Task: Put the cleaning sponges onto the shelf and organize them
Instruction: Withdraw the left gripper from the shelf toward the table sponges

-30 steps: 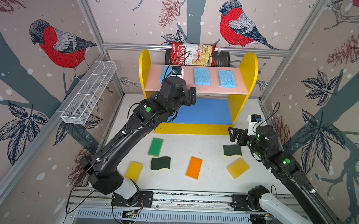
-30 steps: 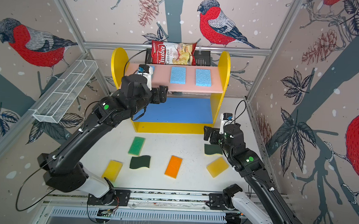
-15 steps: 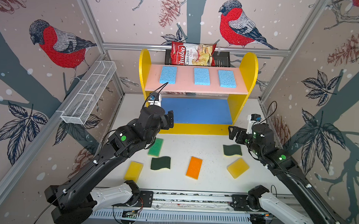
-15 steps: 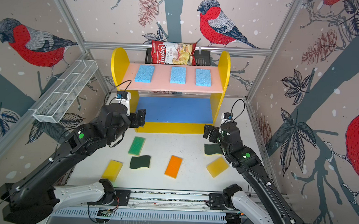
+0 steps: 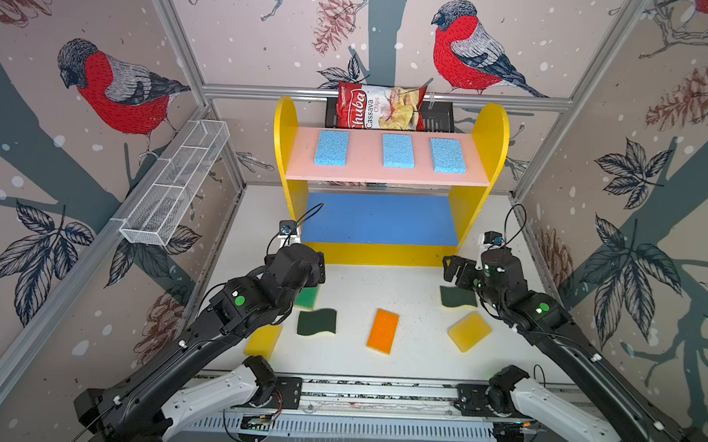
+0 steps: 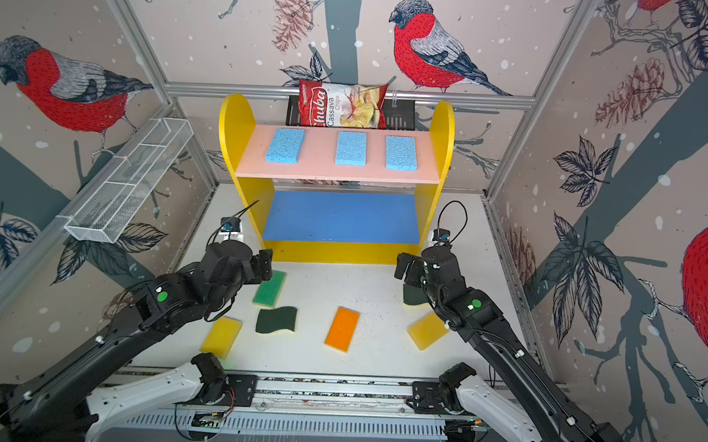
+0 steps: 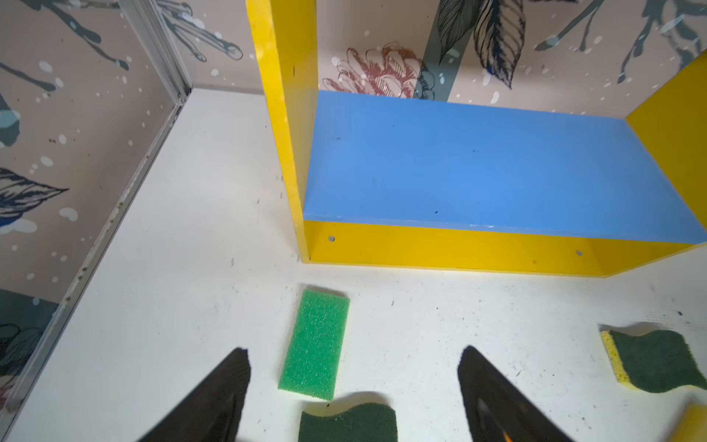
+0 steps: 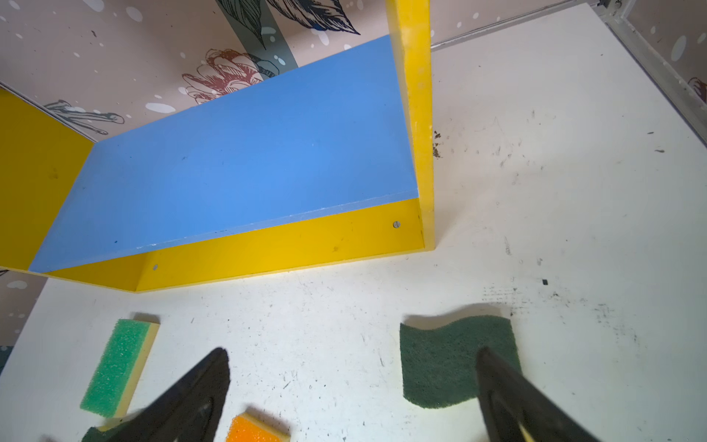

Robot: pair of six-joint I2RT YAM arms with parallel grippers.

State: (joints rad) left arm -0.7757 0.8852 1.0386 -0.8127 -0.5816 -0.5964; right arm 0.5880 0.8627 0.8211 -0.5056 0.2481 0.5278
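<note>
Pulling left jaws, apart, back from the shelf's pink board [image 5: 363,173], leaving three light blue sponges [image 5: 331,148] there; hovering over the green-topped sponge [image 7: 314,344] on the counter [image 5: 415,291]; keeping right jaws apart above a wavy sponge [image 8: 440,363].

sponges [image 5: 382,331] x9, shelf [image 5: 388,176] x1, bag [image 5: 379,107] x1

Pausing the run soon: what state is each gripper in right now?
Left gripper: open, empty, near the green-topped rectangular sponge.
Right gripper: open, empty, by the wavy dark-green sponge.
</note>
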